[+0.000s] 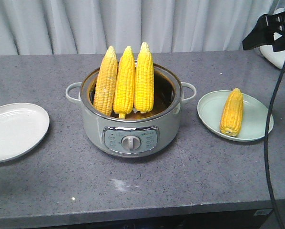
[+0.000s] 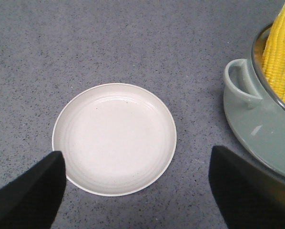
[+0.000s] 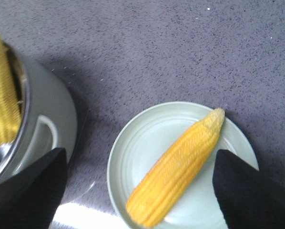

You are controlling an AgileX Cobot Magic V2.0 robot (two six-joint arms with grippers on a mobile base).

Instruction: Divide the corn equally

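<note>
With three cobs (image 1: pixel 125 81) upright in the pot (image 1: pixel 95 129) and a fourth cob (image 1: pixel 232 112) on the green plate (image 1: pixel 257 119), the spread, empty left hand (image 2: pixel 136 157) should pinch the nearest of them mid-length and lift straight up.

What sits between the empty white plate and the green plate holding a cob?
A grey-green cooker pot with three corn cobs standing in it, and countertop showing on either side, as seen in the front view.
</note>
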